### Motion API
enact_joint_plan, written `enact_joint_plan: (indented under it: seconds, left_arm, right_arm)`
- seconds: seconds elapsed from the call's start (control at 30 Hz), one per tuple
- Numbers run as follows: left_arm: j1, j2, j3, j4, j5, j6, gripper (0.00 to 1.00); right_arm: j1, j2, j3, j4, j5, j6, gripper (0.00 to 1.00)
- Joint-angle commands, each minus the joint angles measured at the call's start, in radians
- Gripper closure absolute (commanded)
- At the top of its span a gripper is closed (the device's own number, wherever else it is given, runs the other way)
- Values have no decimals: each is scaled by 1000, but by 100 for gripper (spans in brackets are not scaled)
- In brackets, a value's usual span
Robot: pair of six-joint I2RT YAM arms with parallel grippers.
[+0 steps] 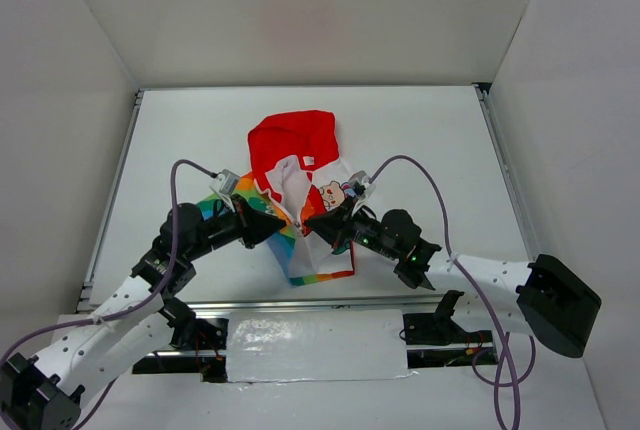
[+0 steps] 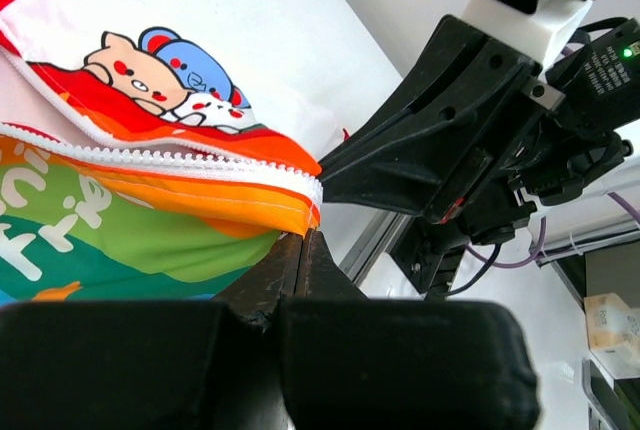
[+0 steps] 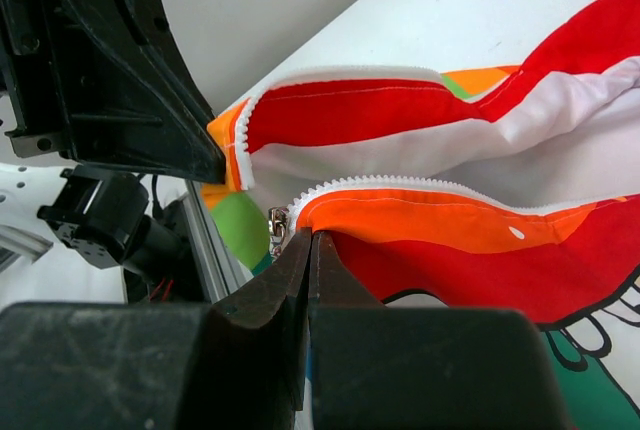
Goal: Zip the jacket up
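- My left gripper has its jaws pressed together on the bottom corner of the rainbow-striped front panel. The pinch is just where the row of white plastic zipper teeth runs out into orange cloth.
- My right gripper is clamped too, pinching the orange hem of the cartoon-print panel. The small silver metal zipper slider hangs just beside my fingertips at 10 o'clock, at the foot of that panel's tooth row.
- The two pinched corners are near each other but not touching. The front is open between them.
- From above, the small child's hooded jacket lies mid-way across the flat white table. Its red hood points to 12 o'clock and its hem to 6 o'clock, and my arms come in from 8 and 4 o'clock.
- I judge it light, thin and floppy. It will sag and wrinkle wherever I don't hold it, and the teeth will buckle unless the hem is kept taut.
- The best hold, I think, is at the hem corners hard against the teeth. One corner then anchors the cloth while the pin end is fed into the slider.
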Motion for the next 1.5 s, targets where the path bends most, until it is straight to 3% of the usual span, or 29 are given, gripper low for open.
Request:
enact_joint_plan:
  seconds: [0.0,0.77,1.47]
  left_arm:
    - [-4,3,4,89,-4,-1,100]
    - [-4,41,-10,112,21,-9,100]
    - [-4,55,-22,125,22,-13,100]
  right_arm:
    - [-4,-25,7,-1,-18,6,100]
    - [-2,-40,31,-4,70,33,100]
    - [-5,-25,45,2,57,31,100]
